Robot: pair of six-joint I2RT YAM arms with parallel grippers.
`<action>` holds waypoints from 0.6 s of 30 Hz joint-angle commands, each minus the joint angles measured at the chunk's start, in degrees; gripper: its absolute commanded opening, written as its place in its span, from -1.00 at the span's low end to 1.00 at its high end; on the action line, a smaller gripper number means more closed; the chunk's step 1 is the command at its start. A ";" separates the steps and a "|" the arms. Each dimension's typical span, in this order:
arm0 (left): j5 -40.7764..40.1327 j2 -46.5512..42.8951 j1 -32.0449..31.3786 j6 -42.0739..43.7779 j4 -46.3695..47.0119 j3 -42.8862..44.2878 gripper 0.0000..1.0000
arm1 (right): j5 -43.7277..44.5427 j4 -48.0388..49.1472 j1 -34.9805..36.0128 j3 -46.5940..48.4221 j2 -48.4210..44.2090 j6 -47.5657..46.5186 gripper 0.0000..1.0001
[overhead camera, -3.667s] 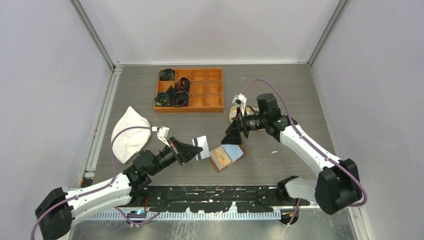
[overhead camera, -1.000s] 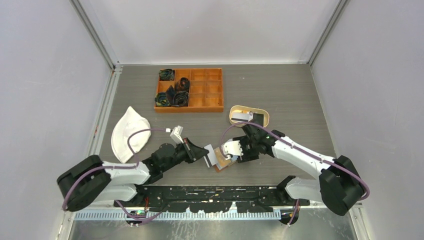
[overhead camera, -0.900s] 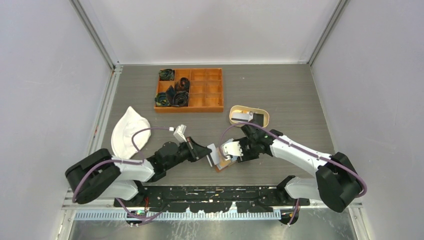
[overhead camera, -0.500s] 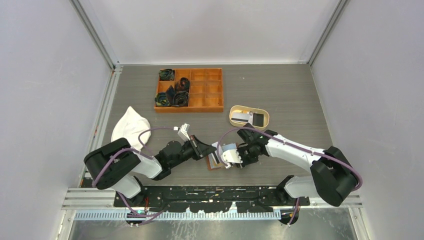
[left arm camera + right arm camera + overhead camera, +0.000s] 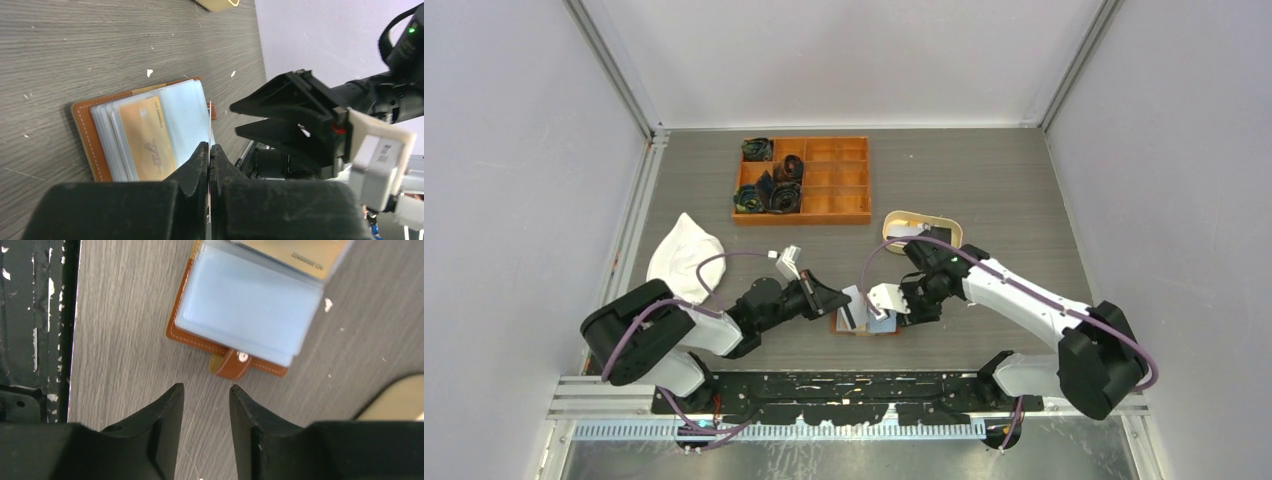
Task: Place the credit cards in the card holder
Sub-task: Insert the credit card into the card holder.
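Note:
The card holder [image 5: 871, 325] lies open on the table near the front: brown leather with clear sleeves [image 5: 145, 132], a gold card in one. Its snap tab [image 5: 233, 363] points toward my right gripper. My left gripper [image 5: 832, 300] is shut on a thin pale credit card [image 5: 852, 309], seen edge-on [image 5: 209, 125] in the left wrist view, over the holder's sleeves. My right gripper [image 5: 206, 388] is open and empty, hovering over bare table just beside the tab. In the top view the right gripper [image 5: 894, 306] sits at the holder's right side. More credit cards [image 5: 911, 231] lie in the oval tray.
The oval beige tray [image 5: 894, 222] sits behind the right arm, partly covered by it. An orange compartmented box [image 5: 834, 180] with dark rolled items stands at the back. A white cloth [image 5: 679, 262] lies at the left. The black front rail [image 5: 30, 325] runs close to the holder.
My right gripper has come off the card holder and drawn back a little to its right side. The holder has shifted and squared up. The left gripper still holds the card over it.

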 commanded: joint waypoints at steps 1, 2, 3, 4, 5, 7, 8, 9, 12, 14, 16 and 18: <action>4.84 -4.61 1.44 4.38 -8.51 3.18 -1.00 | -4.97 -6.16 -1.80 2.33 -3.75 -2.28 -0.08; 5.56 -4.96 1.48 4.93 -10.85 4.23 -1.00 | -5.13 -5.44 -1.80 2.24 -3.84 -1.96 -0.10; 6.21 -5.04 1.44 5.21 -12.37 4.99 -1.00 | -5.17 -4.08 -1.80 1.96 -4.02 -1.21 -0.12; 6.68 -4.77 1.48 5.33 -12.70 5.49 -1.00 | -5.71 -2.99 -1.74 1.57 -4.24 -0.62 -0.13; 6.90 -4.33 1.49 5.37 -12.40 5.64 -1.00 | -6.71 -2.05 -1.70 0.75 -4.81 -1.00 -0.12; 6.67 -3.69 1.68 5.47 -12.58 5.91 -1.00 | -9.02 0.94 -1.28 -1.45 -6.07 -1.56 -0.05; 6.75 -3.45 1.79 5.63 -12.80 6.10 -1.00 | -9.89 2.93 -0.64 -2.63 -6.92 -1.09 -0.03; 6.81 -3.34 1.96 5.92 -13.29 6.36 -1.00 | -10.32 5.62 0.18 -3.55 -7.51 0.91 -0.04; 7.05 -3.54 2.40 6.60 -15.67 7.19 -1.00 | -9.39 10.49 3.46 -3.15 -6.62 7.03 -0.14; 7.28 -3.69 2.66 6.98 -17.23 7.72 -1.00 | -7.52 11.64 4.52 -2.49 -4.73 8.67 -0.20; 8.02 -3.41 2.92 7.11 -18.19 8.25 -1.00 | -5.76 12.27 5.25 -2.81 -3.42 8.10 -0.21; 8.92 -2.82 3.57 7.11 -18.88 8.86 -1.00 | -4.99 13.14 5.69 -2.91 -2.98 8.17 -0.22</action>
